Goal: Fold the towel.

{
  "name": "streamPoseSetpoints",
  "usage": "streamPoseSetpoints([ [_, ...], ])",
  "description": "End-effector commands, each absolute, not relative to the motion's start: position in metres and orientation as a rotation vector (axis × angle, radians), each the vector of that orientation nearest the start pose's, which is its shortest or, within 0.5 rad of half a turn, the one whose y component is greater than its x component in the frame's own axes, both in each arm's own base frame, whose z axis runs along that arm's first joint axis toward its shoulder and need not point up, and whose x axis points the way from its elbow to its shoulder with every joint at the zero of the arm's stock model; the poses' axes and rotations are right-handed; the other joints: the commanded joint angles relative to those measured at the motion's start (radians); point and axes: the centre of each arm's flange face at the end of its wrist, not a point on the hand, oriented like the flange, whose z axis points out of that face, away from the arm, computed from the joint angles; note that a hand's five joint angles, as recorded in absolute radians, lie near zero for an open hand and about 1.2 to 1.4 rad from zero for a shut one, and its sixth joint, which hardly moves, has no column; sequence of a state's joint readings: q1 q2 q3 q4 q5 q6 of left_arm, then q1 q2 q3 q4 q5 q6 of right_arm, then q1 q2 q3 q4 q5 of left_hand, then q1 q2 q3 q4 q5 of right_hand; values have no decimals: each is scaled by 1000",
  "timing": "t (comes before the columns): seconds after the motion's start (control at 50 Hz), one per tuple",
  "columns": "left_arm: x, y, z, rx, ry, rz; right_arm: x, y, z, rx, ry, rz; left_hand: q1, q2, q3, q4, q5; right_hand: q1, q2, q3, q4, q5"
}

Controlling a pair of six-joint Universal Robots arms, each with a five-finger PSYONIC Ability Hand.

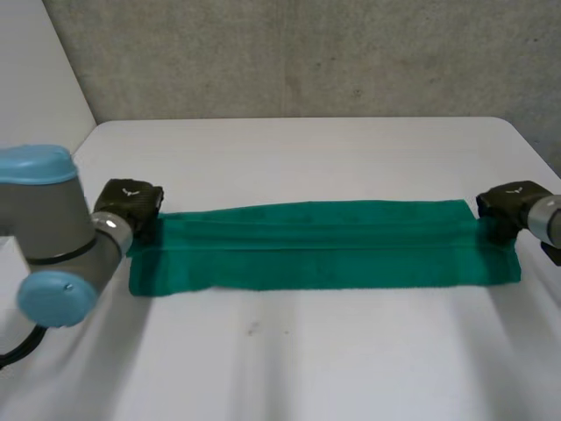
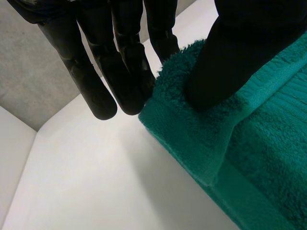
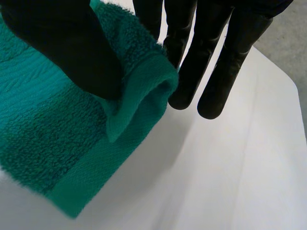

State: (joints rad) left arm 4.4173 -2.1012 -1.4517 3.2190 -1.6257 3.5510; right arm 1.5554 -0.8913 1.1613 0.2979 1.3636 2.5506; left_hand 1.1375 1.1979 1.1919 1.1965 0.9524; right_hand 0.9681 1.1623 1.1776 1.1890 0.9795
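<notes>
White table (image 1: 289,360) by a grey wall (image 1: 307,53) holds one green towel (image 1: 324,250), a long strip folded along its length. Two black hands hold it. The left hand (image 1: 130,203) pinches the far left corner, thumb on top. The right hand (image 1: 508,203) pinches the far right corner, raised a little.

You have bare desk (image 1: 289,360) toward its near and far edges; the towel (image 1: 324,250) spans the middle, with the left hand (image 1: 129,203) and right hand (image 1: 501,206) at its ends.
</notes>
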Motion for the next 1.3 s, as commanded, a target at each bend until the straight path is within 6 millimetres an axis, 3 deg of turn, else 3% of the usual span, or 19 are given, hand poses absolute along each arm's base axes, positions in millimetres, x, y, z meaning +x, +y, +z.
streamPoseSetpoints([
  [0.02,-245,-357,137,789,2349,-1748,156,-419,150,-874,2646,-1631,259,198,204,200,269,428,234,219,207,242],
  [0.18,-255,-370,125,796,2323,-1796,169,-437,136,-864,2636,-1679,259,198,204,200,269,426,232,217,205,240],
  [0.2,-257,-371,126,798,2304,-1821,170,-440,135,-855,2646,-1696,242,181,187,183,252,246,52,37,25,60],
  [0.24,-261,-373,127,798,2272,-1866,170,-443,135,-843,2660,-1713,-59,-120,-114,-118,-49,-33,-227,-243,-254,-219],
  [0.26,-262,-373,128,802,2263,-1875,170,-445,137,-826,2671,-1735,-215,-275,-269,-274,-204,-389,-583,-599,-610,-575],
  [0.28,-263,-373,128,804,2258,-1881,170,-445,137,-826,2671,-1735,-370,-431,-425,-429,-360,-393,-587,-602,-614,-579],
  [0.3,-263,-373,128,804,2258,-1881,169,-447,138,-818,2673,-1753,-372,-432,-426,-431,-361,-561,-756,-771,-782,-747],
  [0.34,-269,-369,130,816,2248,-1898,171,-447,139,-815,2670,-1770,-810,-871,-865,-869,-800,-636,-830,-845,-857,-822],
  [0.38,-271,-366,131,824,2248,-1901,173,-448,140,-807,2656,-1790,-897,-957,-951,-956,-886,-771,-965,-980,-992,-957],
  [0.52,-271,-354,142,844,2243,-1912,173,-443,138,-816,2653,-1770,-918,-979,-973,-977,-908,-794,-988,-1003,-1014,-979],
  [0.58,-270,-349,146,850,2248,-1912,178,-429,149,-869,2613,-1735,-921,-981,-975,-980,-910,-794,-988,-1003,-1014,-979],
  [0.72,-270,-345,133,877,2275,-1871,182,-418,141,-966,2594,-1671,-918,-979,-973,-977,-908,-794,-988,-1003,-1014,-979],
  [0.86,-275,-358,117,943,2213,-1838,190,-420,137,-1053,2571,-1691,-912,-973,-967,-971,-902,-794,-988,-1003,-1014,-979],
  [0.92,-277,-367,116,945,2176,-1857,191,-429,133,-1039,2559,-1724,-906,-967,-961,-965,-896,-794,-988,-1003,-1014,-979],
  [1.04,-285,-392,131,879,2057,-2004,193,-459,146,-951,2439,-2002,-868,-929,-923,-927,-858,-794,-988,-1003,-1014,-979],
  [1.16,-286,-418,141,803,1968,-2096,192,-479,147,-811,2369,-2160,-818,-879,-873,-877,-808,-794,-988,-1003,-1014,-979],
  [1.3,-286,-421,151,742,1983,-2156,188,-486,157,-595,2321,-2232,-821,-882,-876,-880,-811,-794,-988,-1003,-1014,-979],
])
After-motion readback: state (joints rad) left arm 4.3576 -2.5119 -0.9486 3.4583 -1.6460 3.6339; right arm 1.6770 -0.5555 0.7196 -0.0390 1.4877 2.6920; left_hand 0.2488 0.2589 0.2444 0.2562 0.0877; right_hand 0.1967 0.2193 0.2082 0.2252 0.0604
